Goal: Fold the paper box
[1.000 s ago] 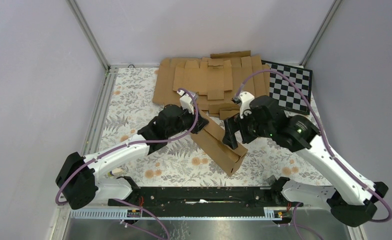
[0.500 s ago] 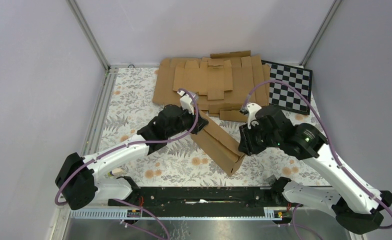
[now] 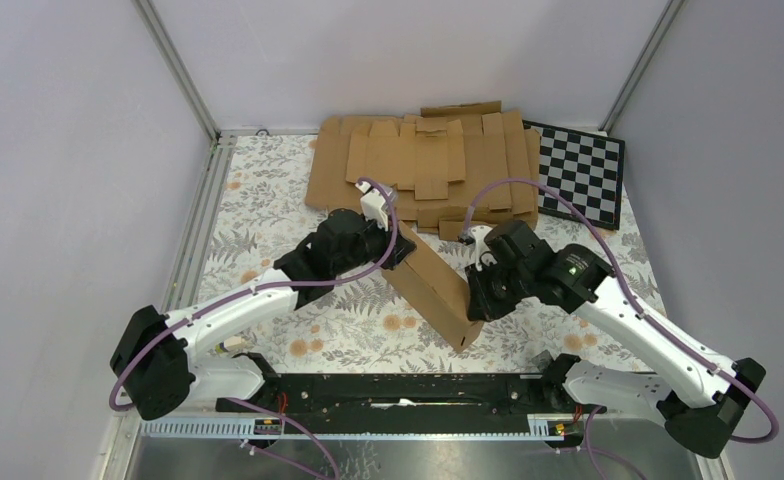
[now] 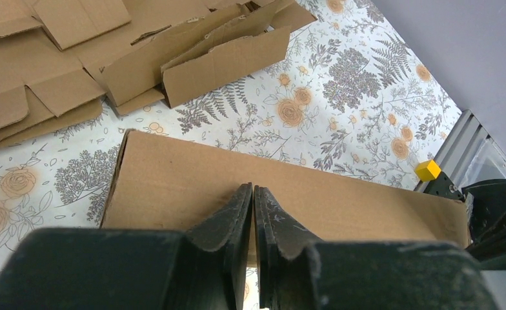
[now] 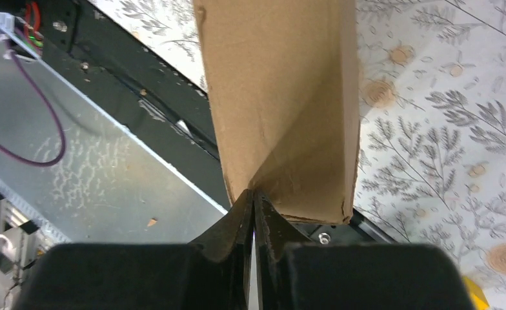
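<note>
Paper box (image 3: 434, 285) sits mid-table, diagonal, with one end toward the centre and the other toward the near edge, a bit right of middle. It is tipped up on a long side, not lying flat.

Left claw (image 3: 404, 252) is on the far end. In the wrist view its fingers (image 4: 237, 210) are almost together, pinching a thin cardboard wall. Right claw (image 3: 474, 298) is on the near end. Its wrist view shows the jaws closed to a slit, with the tips against the panel near its end, where a diagonal shadow runs in. Only the left claw has hold of the box; the right is just against it.

Progress, my read: partway.
- Done: the sheet is off the flat, the long panels are creased up, and it reads as a narrow folded box, with the long top panel closed over and the near end closed and squared.
- Left: no end flaps look tucked. The inside is hidden, so I can't tell which tabs are seated.

Pile of flat blanks (image 3: 418, 165) lies along the far edge of the table (image 3: 268, 200), apart from the box. Checkerboard (image 3: 580, 170) is at the far right corner.
</note>
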